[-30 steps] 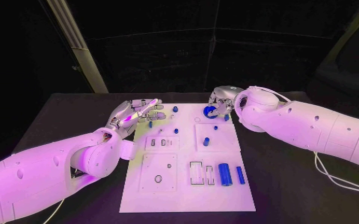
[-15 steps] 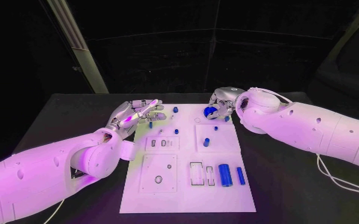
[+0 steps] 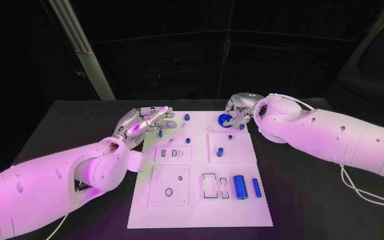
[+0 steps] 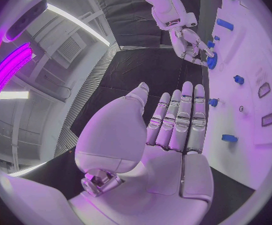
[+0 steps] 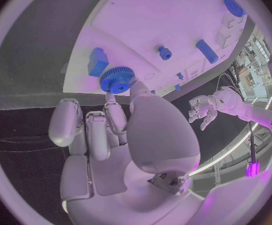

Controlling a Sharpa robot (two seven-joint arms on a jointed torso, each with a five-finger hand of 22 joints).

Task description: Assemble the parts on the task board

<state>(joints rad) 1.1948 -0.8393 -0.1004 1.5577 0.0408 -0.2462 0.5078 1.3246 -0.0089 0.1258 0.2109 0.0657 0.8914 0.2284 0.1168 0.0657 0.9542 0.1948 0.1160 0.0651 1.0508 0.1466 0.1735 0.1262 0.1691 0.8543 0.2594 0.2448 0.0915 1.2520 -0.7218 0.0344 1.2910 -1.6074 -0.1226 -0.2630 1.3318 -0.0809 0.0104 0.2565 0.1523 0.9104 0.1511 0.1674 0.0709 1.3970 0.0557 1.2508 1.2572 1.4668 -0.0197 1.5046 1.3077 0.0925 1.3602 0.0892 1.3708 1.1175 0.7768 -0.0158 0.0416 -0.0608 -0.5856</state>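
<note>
Gear (image 3: 226, 119): pinched in right hand (image 3: 237, 111) at board's (image 3: 200, 206) far right, barely shifted over the last second, unseated; left hand (image 3: 148, 121) spread, empty, far left.

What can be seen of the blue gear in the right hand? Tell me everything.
The blue gear is a small round wheel, seemingly plastic, with fine teeth around its rim and a raised round hub at its centre. The right hand pinches it at its fingertips. In the head view the gear is at the far right corner of the white task board; whether it touches the board cannot be told. A blue block lies close beside it, apart from it.
</note>
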